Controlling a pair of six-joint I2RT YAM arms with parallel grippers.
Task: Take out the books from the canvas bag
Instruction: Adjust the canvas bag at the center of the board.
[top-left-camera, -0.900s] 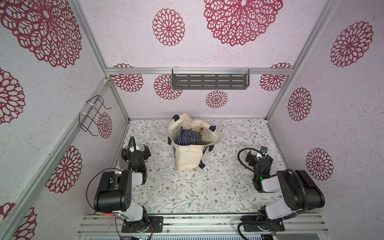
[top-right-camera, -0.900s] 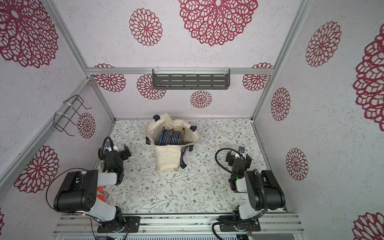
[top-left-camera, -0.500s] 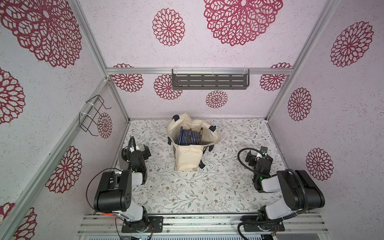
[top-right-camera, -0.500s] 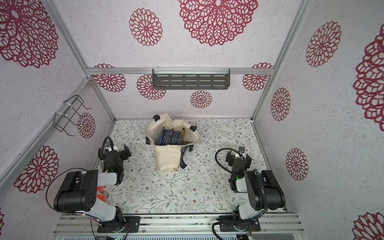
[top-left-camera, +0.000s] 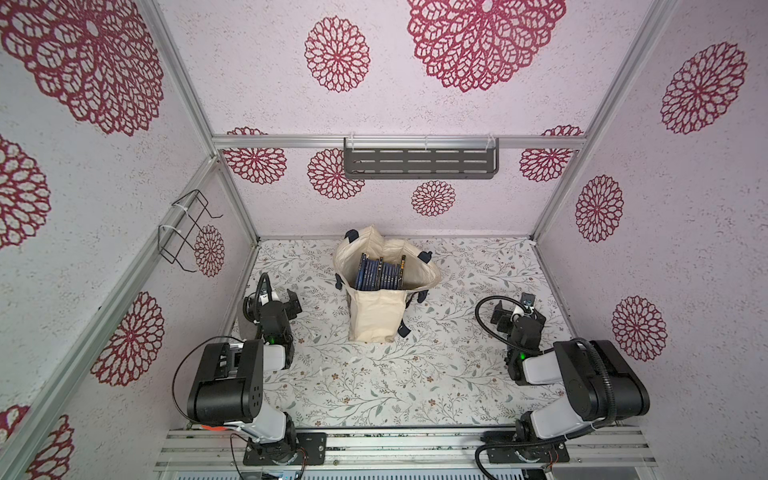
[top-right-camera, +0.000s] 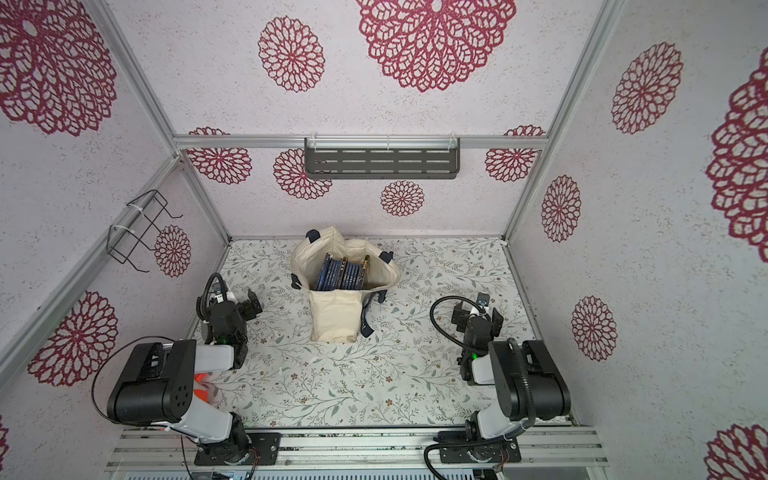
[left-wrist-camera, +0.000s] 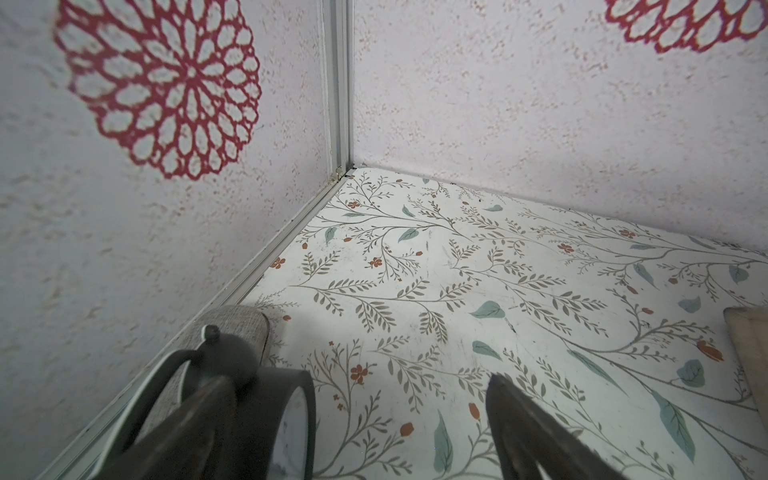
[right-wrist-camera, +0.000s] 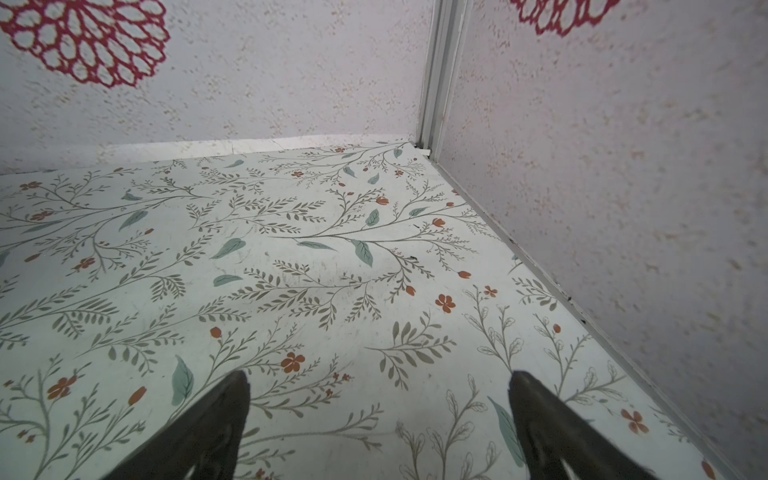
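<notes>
Nothing is out yet: all the books stand inside the canvas bag. The left gripper and right gripper flank the bag, well apart from it, both wide open and empty.

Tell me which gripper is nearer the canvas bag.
Left. The left gripper is left of the canvas bag; the right gripper is right of it, farther away.

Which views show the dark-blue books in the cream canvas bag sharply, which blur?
Both top views: evenly lit, no glare; dark-blue books in cream canvas bag sharp, titles too small. Left wrist view: left gripper blurred, bag a sliver. Right wrist view: right gripper blurred, no bag.
</notes>
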